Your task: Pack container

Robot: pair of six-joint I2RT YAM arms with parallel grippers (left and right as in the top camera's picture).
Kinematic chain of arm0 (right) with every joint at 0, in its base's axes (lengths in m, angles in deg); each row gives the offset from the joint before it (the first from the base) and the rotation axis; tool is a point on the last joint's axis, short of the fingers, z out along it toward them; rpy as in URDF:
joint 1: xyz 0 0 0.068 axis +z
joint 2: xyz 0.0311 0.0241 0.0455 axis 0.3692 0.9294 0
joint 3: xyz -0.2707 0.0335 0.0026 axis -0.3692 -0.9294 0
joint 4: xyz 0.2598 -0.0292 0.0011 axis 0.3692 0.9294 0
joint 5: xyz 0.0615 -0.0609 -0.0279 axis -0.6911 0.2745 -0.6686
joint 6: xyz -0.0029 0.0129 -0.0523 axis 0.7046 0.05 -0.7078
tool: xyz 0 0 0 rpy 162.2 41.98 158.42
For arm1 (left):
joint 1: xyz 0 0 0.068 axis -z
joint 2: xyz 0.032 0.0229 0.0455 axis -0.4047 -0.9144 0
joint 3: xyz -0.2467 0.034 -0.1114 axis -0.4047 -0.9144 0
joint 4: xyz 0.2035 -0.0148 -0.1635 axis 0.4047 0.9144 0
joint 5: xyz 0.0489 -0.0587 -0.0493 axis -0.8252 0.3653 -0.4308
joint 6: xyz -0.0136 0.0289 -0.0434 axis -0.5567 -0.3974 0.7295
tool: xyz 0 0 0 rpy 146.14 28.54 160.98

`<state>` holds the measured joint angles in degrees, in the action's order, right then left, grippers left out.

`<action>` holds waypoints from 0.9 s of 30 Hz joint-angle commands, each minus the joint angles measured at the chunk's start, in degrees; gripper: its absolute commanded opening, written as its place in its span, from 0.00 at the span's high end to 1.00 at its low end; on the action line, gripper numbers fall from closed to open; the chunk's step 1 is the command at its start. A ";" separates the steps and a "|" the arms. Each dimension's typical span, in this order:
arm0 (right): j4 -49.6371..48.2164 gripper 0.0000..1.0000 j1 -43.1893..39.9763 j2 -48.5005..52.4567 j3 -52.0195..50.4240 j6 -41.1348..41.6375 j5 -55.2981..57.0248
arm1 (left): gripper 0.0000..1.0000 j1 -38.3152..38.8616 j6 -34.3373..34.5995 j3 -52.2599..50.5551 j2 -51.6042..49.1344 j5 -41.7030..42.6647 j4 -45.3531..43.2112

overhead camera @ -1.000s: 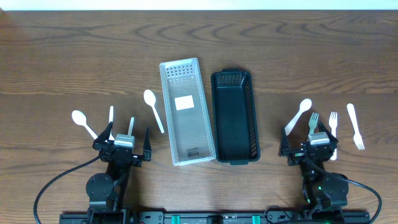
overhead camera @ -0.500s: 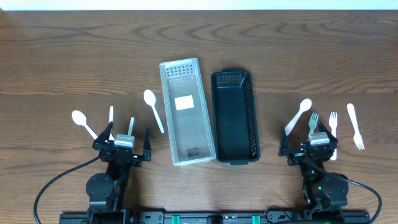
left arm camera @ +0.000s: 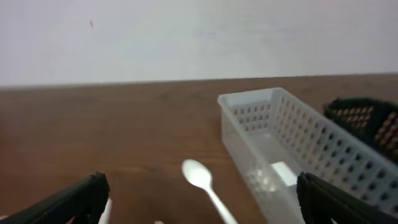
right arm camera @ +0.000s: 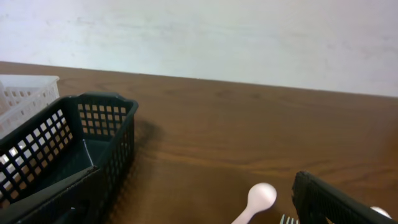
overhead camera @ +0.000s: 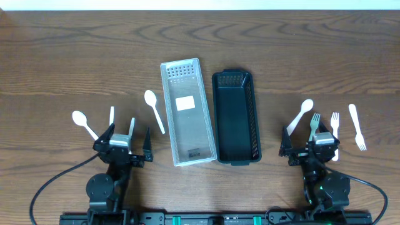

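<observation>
Although nothing on the table point(overhead camera: 62, 50) has moved over the last second, my left gripper point(overhead camera: 127, 135) has swung a little toward its own outer side, while my right gripper point(overhead camera: 310, 142) sits just as it did. Both sets of jaws stand wide apart and hold nothing; in each wrist view my fingers point(left arm camera: 68, 202) frame bare wood, loose cutlery and the baskets beyond. The clear basket point(overhead camera: 164, 112) and the black basket point(overhead camera: 235, 125) lie side by side in the middle of the table, long sides nearly touching, and neither has any cutlery in it; the clear one shows only a pale label on its floor. Everything to be packed is still out on the wood. On my left are the near spoon point(overhead camera: 154, 110) just beside the clear basket, the far spoon point(overhead camera: 80, 119) further out, and two thin white handles point(overhead camera: 112, 115) between them, too slight to identify. On my right are the right spoon point(overhead camera: 301, 114), the nearest fork point(overhead camera: 314, 123), the second fork point(overhead camera: 335, 122) and the outermost fork point(overhead camera: 357, 127). I read that small turn as the opening of a reach on the left, probably toward the pieces in front of that arm, so the packing has barely begun and every piece remains to be picked up.
</observation>
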<state>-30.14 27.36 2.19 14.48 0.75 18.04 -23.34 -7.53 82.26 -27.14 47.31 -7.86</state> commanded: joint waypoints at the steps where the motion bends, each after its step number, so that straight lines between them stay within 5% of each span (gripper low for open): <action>1: -0.33 0.01 -1.05 4.09 6.86 2.36 2.21 | 0.02 -0.15 7.96 8.31 -5.40 0.79 1.18; 8: 8.33 0.01 -2.82 28.89 28.41 0.55 0.83 | 0.02 -0.13 7.91 38.49 -37.20 0.81 17.05; 13: 25.49 0.01 -2.80 49.86 49.81 -0.81 0.72 | 0.02 -0.15 4.83 68.91 -63.43 0.79 40.92; 17: 37.44 0.01 -2.80 64.17 63.95 -0.85 -3.15 | 0.02 -0.15 4.07 85.53 -77.99 0.83 48.98; 20: 41.07 0.01 -2.80 72.06 69.11 -0.94 -3.28 | 0.02 -0.15 4.02 89.33 -84.15 1.55 46.47; 22: 41.55 0.16 -2.80 75.52 69.92 -0.59 -3.21 | 0.02 -0.13 4.04 89.29 -86.90 1.64 42.99; 27: 42.34 0.22 -2.80 81.46 69.92 2.78 -3.26 | 0.02 -0.09 6.01 89.29 -94.55 1.64 42.49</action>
<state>11.68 25.08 81.48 83.42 1.21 15.63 -23.34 -2.44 170.85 -117.58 48.21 33.95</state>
